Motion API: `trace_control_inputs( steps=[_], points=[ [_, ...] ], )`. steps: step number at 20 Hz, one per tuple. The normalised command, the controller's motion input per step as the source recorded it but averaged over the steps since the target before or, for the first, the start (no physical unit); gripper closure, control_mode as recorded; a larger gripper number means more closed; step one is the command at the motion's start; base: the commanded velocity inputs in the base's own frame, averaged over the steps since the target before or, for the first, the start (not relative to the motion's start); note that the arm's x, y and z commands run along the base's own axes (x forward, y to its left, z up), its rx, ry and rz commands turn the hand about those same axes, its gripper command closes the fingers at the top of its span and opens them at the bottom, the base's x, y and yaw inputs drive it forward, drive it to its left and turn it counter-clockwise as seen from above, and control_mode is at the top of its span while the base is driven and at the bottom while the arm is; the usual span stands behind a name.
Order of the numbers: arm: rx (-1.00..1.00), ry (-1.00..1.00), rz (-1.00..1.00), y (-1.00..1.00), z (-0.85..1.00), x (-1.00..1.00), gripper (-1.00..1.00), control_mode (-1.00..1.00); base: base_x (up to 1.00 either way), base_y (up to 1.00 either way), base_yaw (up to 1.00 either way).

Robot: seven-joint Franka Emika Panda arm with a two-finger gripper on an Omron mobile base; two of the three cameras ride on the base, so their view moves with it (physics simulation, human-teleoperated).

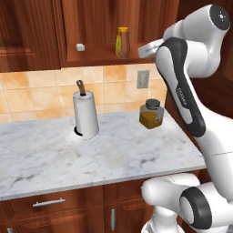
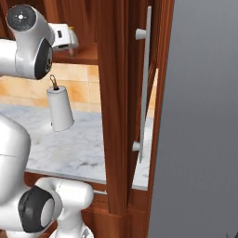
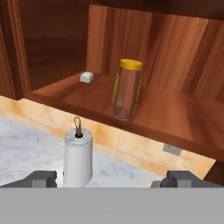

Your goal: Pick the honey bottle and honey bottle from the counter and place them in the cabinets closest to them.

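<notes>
The honey bottle [image 3: 127,89], a small amber-brown bottle with an orange-yellow cap and a yellow label strip, stands upright on the plain wooden shelf ledge [image 3: 166,111] of the reddish-brown wall cabinet. All positions below are given relative to this bottle.

Left of the bottle, on the same ledge and well apart, lies a small pale grey block [image 3: 86,77]. Below and left of the bottle, on the white marble counter [image 1: 59,157], stands a white paper-towel roll [image 1: 85,113] on a dark-knobbed holder. Below and right of the bottle, in the left base view, sits a wider amber jar [image 1: 151,113] with a dark lid, also on the counter.

The two-finger gripper [image 3: 111,178] stands apart from the bottle. Its jaws are spread wide and hold nothing.

Handling assessment: the bottle appears rigid, smooth-sided and probably light; its tall, narrow form makes it liable to tip if nudged. The recommended grasp point is the mid-body, below the cap, with the jaws closing squarely across the width. A second honey bottle cannot be located from these views.
</notes>
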Motion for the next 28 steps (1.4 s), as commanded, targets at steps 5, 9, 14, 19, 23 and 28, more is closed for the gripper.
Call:
trace_control_inputs(
  steps=[5, 9, 14, 19, 23, 28],
  points=[
    [-0.06, 0.18, -0.15, -0.05, -0.59, -0.67, -1.0, -1.0, 0.0, 0.0, 0.0],
    [-0.03, 0.11, -0.14, 0.0, -0.83, -0.49, -1.0, -1.0, 0.0, 0.0, 0.0],
    [0.0, 0.05, -0.12, 0.0, -0.68, -0.41, -1.0, -1.0, 0.0, 0.0, 0.0],
    [0.0, 0.01, -0.09, 0.0, -0.45, -0.29, -1.0, -1.0, 0.0, 0.0, 0.0],
    [0.0, 0.01, -0.01, 0.0, -0.01, -0.02, -1.0, -1.0, 0.0, 0.0, 0.0],
    [0.0, 0.0, 0.0, 0.0, 0.0, 0.0, -1.0, -1.0, 0.0, 0.0, 0.0]
  ],
)
